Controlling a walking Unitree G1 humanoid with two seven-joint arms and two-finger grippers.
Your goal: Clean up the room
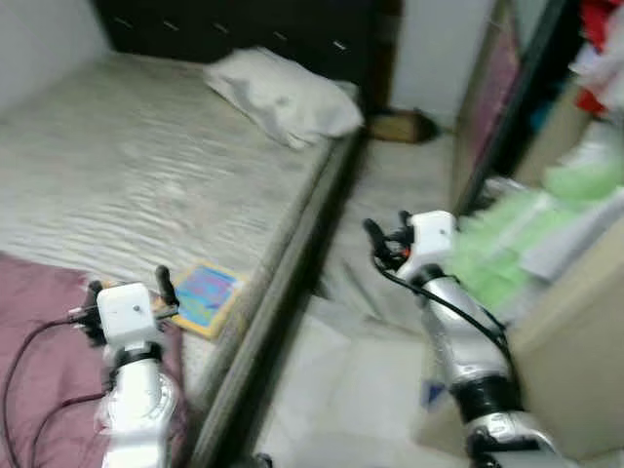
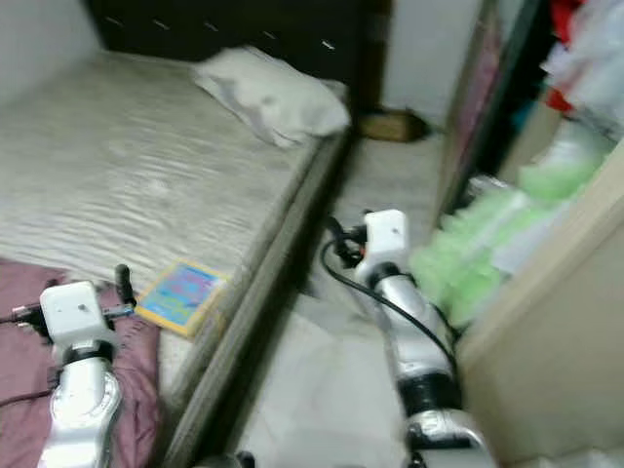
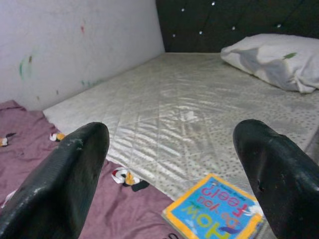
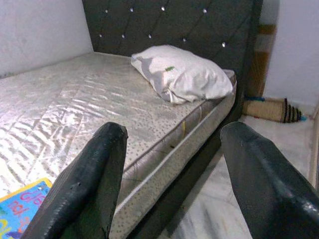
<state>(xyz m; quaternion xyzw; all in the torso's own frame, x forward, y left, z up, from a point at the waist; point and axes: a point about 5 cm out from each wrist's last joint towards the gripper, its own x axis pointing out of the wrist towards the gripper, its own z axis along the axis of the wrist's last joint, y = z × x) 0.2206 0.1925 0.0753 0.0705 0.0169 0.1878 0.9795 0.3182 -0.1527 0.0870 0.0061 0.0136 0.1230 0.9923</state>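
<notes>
Left hand (image 1: 146, 297) hovers over the bed (image 1: 146, 166) w/ fingers apart, nothing held. Book (image 1: 205, 297) lies flat just ahead and slightly right of it, by the mattress edge, partly on the purple blanket (image 1: 39, 341). Right hand (image 1: 385, 244), also spread, is over the floor (image 1: 341, 390), farther off. Left arm's nearer; open room above the book.

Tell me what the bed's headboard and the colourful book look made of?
The headboard looks like dark padded upholstery, perhaps faux leather: tufted diamonds with shiny studs. The book seems thick glossy cardboard, like a board book, judging by its chunky edge and sheen.
</notes>
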